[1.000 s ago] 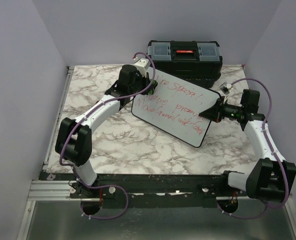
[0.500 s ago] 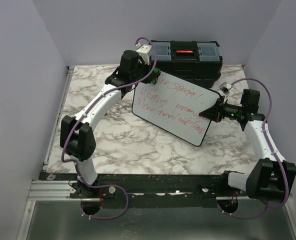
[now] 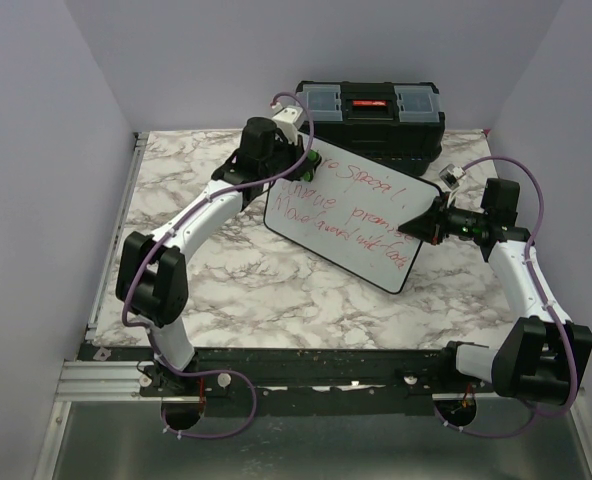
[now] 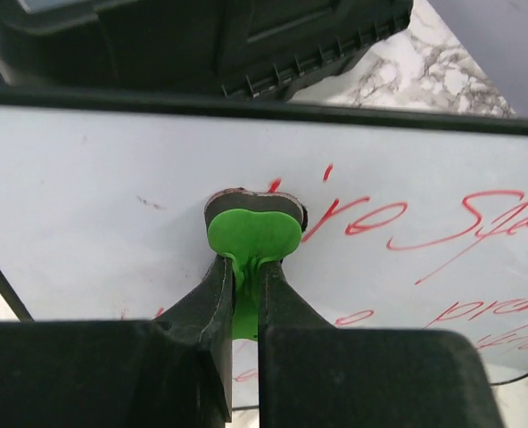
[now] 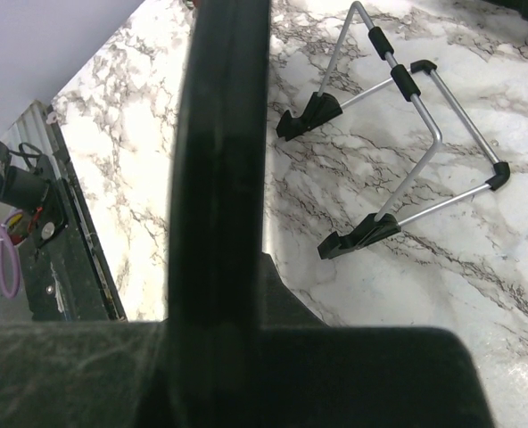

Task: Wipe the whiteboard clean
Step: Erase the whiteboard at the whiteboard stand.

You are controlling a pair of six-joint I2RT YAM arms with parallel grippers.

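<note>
The left tool [image 4: 246, 272] pinches a green eraser [image 4: 253, 230] flat against the whiteboard [image 3: 354, 216] near its far left corner; the right tool [image 3: 422, 226] clamps the whiteboard's right edge.

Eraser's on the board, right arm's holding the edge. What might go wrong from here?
1. The whiteboard is clamped only at its right edge by the right jaws; pressure near its far left end might pivot it.
2. The left jaws pinch the green eraser by a narrow tab; it may twist out.
3. The toolbox sits just behind; the left wrist could bump it.
</note>
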